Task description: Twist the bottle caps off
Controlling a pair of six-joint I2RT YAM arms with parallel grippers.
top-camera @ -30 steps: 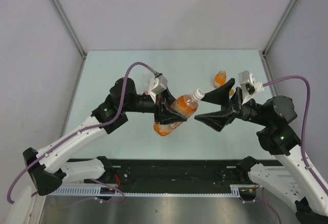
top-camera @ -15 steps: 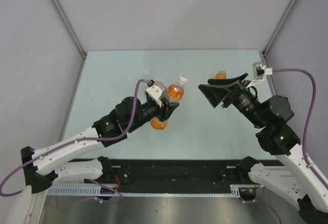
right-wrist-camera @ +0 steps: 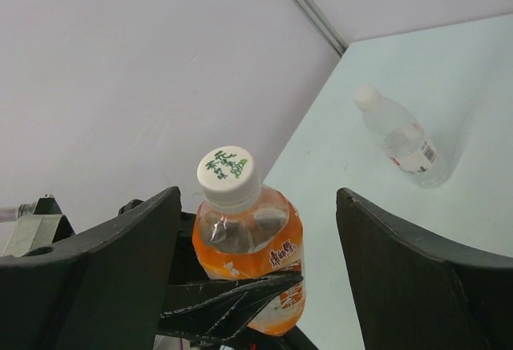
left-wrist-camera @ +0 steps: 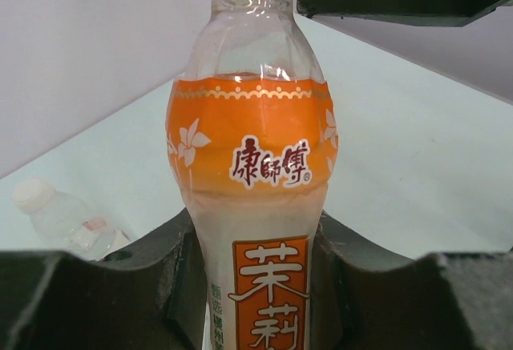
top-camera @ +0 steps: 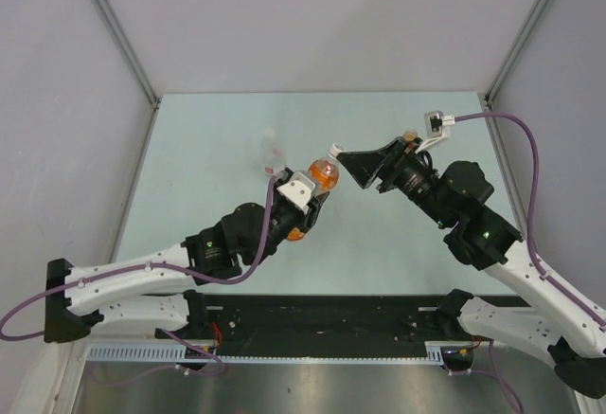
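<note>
left claw [left-wrist-camera: 255, 274] is being clenched on the orange-drink bottle [left-wrist-camera: 252, 150] so that its white cap [right-wrist-camera: 228, 175] is being presented to the released right claw [right-wrist-camera: 256, 206].

You had 3 bottles in frame: 1 tall orange-drink bottle [left-wrist-camera: 252, 166], 1 clear bottle [right-wrist-camera: 407, 142], 1 squat orange bottle [top-camera: 409, 136], with only a sliver of that one showing. Countable caps were 2, both white: tall bottle's cap [right-wrist-camera: 228, 175], clear bottle's cap [right-wrist-camera: 366, 97]. Third cap couldn't be made out. Grippers were 2: left gripper [left-wrist-camera: 254, 242], right gripper [right-wrist-camera: 256, 206].
</note>
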